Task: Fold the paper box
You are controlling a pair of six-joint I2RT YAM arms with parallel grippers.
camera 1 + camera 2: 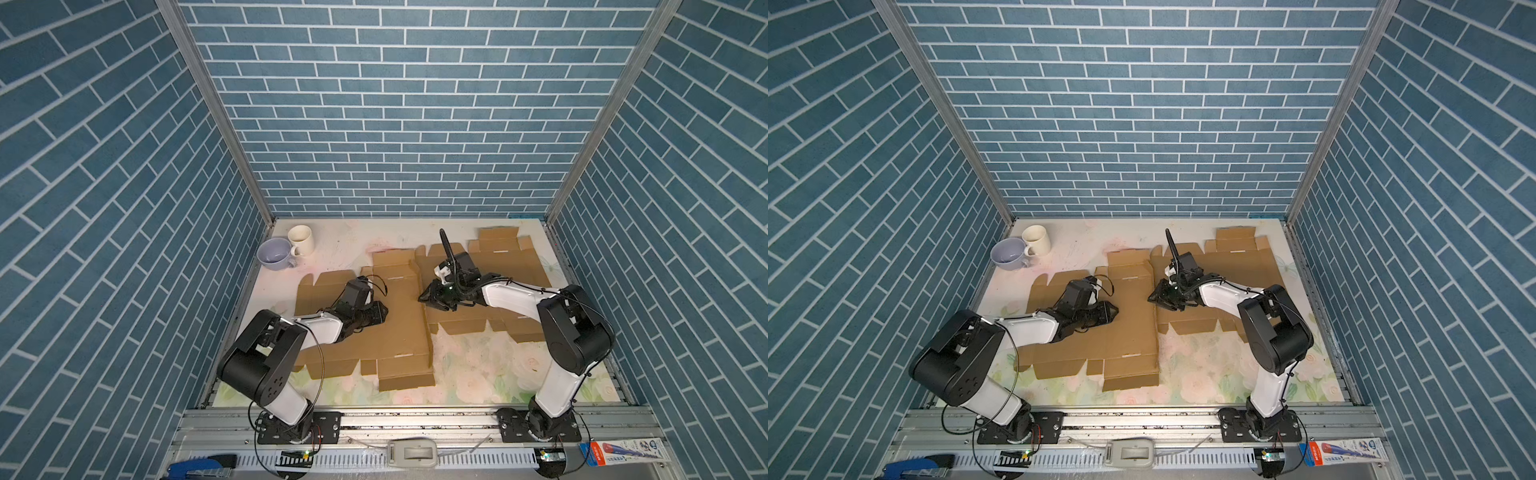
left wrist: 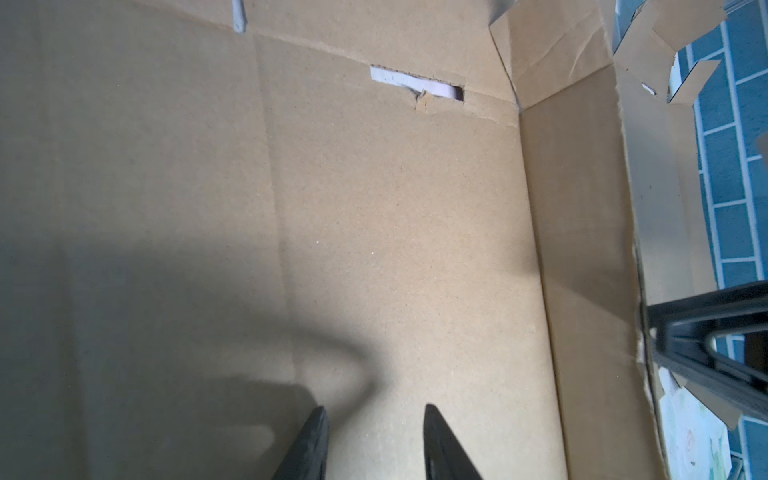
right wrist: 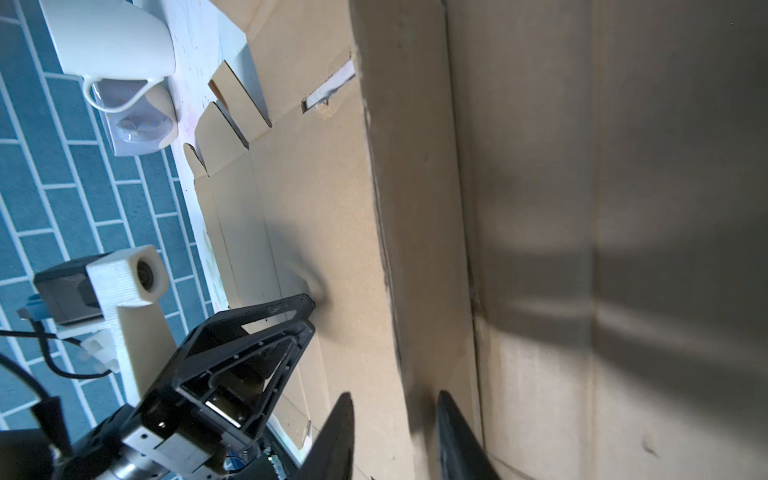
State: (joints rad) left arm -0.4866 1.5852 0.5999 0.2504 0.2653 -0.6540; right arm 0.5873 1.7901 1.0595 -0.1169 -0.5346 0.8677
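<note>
Paper box (image 1: 395, 332): flat brown cardboard blank, lying unfolded at the middle of the floral-print table (image 1: 478, 365), its long side flap (image 3: 374, 187) along the right edge raised from the surface. Second blank (image 1: 511, 262): same cardboard, flat, just beside the first on the right and further back, under the right arm's reach. Left gripper (image 1: 380, 313): over the blank's central panel, tips at the cardboard, fingers spread with bare board between them in the left wrist view (image 2: 372, 411), holding nothing. Right gripper (image 1: 426, 297): at the raised flap, one finger on each side of it in the right wrist view (image 3: 395, 399); whether the fingers press the flap cannot be told. Lilac cup (image 1: 274, 253) and cream mug (image 1: 301, 240): touching each other at the far left corner, near the blank's far tabs, well apart from both grippers. Blue stapler (image 1: 199, 467) and printed carton (image 1: 623, 453): on the front rail, off the work surface.
</note>
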